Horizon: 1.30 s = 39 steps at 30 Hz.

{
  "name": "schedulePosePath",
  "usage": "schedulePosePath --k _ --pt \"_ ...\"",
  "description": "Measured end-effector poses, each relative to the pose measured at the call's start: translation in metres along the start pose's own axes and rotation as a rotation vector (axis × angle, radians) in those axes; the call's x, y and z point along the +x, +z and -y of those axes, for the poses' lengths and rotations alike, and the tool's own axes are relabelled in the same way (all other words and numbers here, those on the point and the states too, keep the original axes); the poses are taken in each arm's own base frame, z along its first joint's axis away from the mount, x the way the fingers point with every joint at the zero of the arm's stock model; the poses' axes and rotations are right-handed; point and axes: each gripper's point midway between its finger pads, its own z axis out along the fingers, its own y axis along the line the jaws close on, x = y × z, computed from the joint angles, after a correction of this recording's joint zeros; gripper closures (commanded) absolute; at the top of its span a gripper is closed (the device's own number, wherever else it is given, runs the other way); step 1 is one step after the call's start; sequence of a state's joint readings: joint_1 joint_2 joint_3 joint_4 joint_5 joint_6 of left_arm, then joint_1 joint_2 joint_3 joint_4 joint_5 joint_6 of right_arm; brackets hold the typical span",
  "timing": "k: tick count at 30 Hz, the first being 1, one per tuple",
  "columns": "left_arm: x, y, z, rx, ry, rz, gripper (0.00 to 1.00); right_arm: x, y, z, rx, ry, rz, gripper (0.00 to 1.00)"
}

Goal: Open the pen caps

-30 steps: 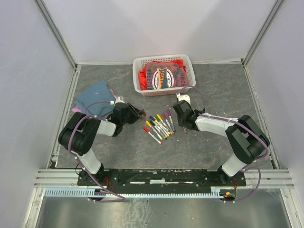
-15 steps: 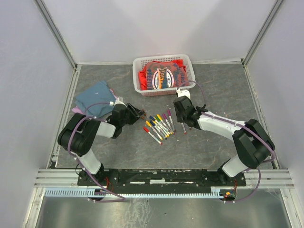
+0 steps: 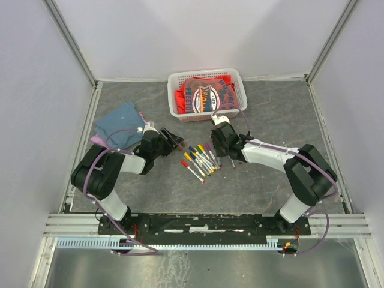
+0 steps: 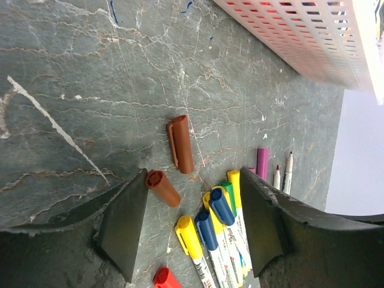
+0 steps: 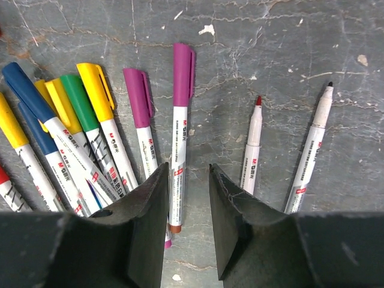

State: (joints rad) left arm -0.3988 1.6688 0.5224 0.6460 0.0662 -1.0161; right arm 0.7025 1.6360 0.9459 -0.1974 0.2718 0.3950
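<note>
Two loose brown pen caps [image 4: 180,144] [image 4: 162,187] lie on the table just ahead of my left gripper [image 4: 192,222]. It stands open above the capped ends of yellow and blue pens [image 4: 219,207], with nothing between its jaws. In the right wrist view my right gripper [image 5: 186,171] is open, its fingers either side of the white barrel of a purple-capped pen [image 5: 180,138], with a gap showing. Two uncapped pens, one red-tipped [image 5: 252,147] and one black-tipped [image 5: 309,156], lie to its right. The fanned row of pens [image 3: 201,159] sits between both grippers.
A white basket [image 3: 240,90] holding red cloth stands behind the pens. A blue-grey cloth [image 3: 120,123] lies at the back left, beside the left arm. Grey walls and metal frame rails enclose the table.
My left gripper has opened wide, leaving a brown cap on the table. The right gripper has moved left, over the purple-capped pens.
</note>
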Motion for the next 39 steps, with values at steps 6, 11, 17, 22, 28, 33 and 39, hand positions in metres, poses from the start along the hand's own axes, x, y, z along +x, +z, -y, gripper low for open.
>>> schedulePosePath --k 6,11,17,22,28,33,39 --pt "-0.004 0.001 0.001 -0.015 0.0 0.007 0.19 0.009 0.011 -0.004 -0.007 -0.009 -0.038 0.6" --pt "-0.008 0.003 0.004 -0.016 0.01 0.013 0.15 0.014 0.015 -0.005 -0.01 -0.013 -0.057 0.6" --pt "-0.01 0.003 0.003 -0.02 0.02 0.02 0.14 0.016 0.02 -0.006 -0.01 -0.017 -0.069 0.6" --pt "-0.011 0.001 0.002 -0.031 0.024 0.027 0.14 0.022 0.025 -0.006 -0.005 -0.02 -0.086 0.62" --pt "-0.01 -0.006 -0.001 -0.045 0.031 0.024 0.15 0.021 0.025 -0.007 -0.007 -0.022 -0.088 0.88" --pt "-0.007 -0.015 -0.006 -0.069 0.047 0.007 0.15 0.021 0.026 -0.007 -0.005 -0.023 -0.089 0.99" --pt "-0.008 -0.026 0.003 -0.05 0.063 -0.001 0.15 0.02 0.025 -0.006 0.005 -0.023 -0.084 0.99"
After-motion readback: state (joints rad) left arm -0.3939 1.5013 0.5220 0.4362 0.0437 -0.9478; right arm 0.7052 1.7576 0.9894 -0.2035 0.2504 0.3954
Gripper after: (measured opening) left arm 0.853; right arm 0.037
